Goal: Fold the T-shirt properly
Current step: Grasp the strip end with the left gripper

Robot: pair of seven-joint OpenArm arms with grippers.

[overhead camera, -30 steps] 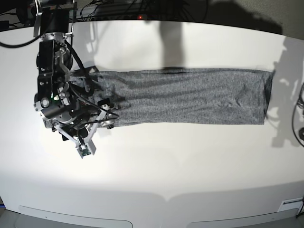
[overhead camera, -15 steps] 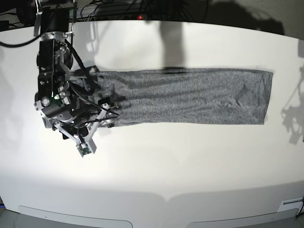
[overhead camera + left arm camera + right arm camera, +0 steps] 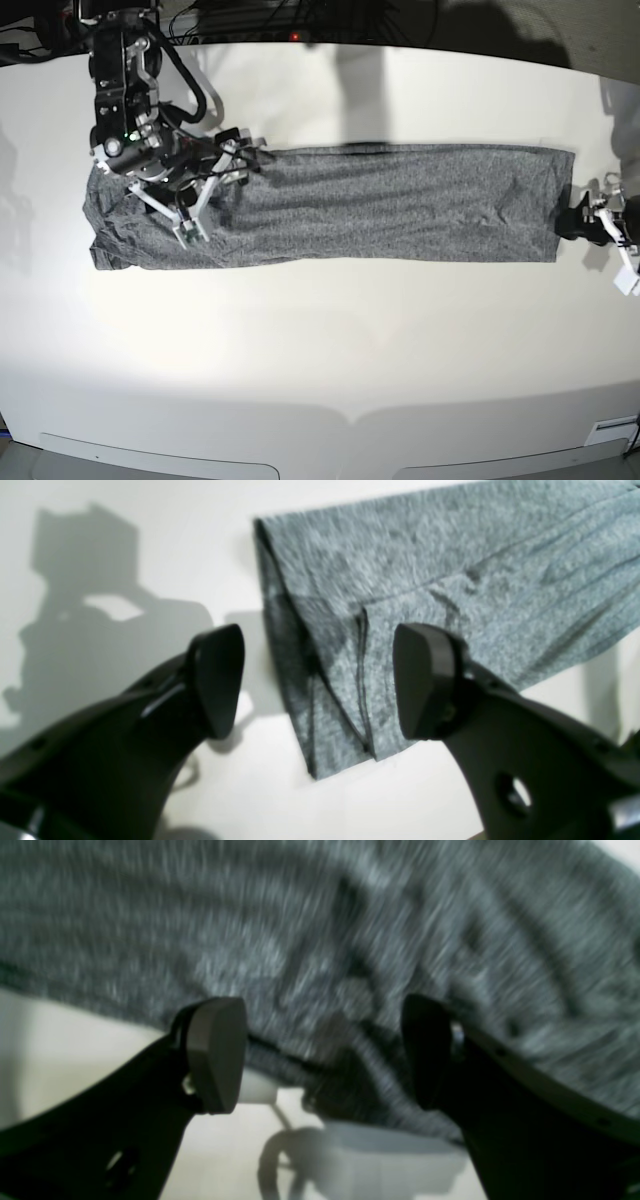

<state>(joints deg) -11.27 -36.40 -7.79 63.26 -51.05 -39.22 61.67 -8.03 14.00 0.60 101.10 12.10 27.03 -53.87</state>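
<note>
The T-shirt [image 3: 330, 205] lies as a long grey band across the white tabletop [image 3: 320, 350], and both my hands are open and hold nothing: the left hand [image 3: 317, 680] sits at one short end, the right hand [image 3: 205, 185] hangs over the other end. I judge the danger is a shallow pinch: if the left fingers [image 3: 425, 680] catch only the top layer at this stacked edge, the band can open or slide when I lift.

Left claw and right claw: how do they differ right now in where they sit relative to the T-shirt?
The left claw sits at the T-shirt's end edge, mostly over bare table; the right claw hangs over the cloth near its other end. In the wrist views, the left claw frames a folded corner, the right claw a blurred expanse of fabric. Both stand open, holding nothing.
</note>
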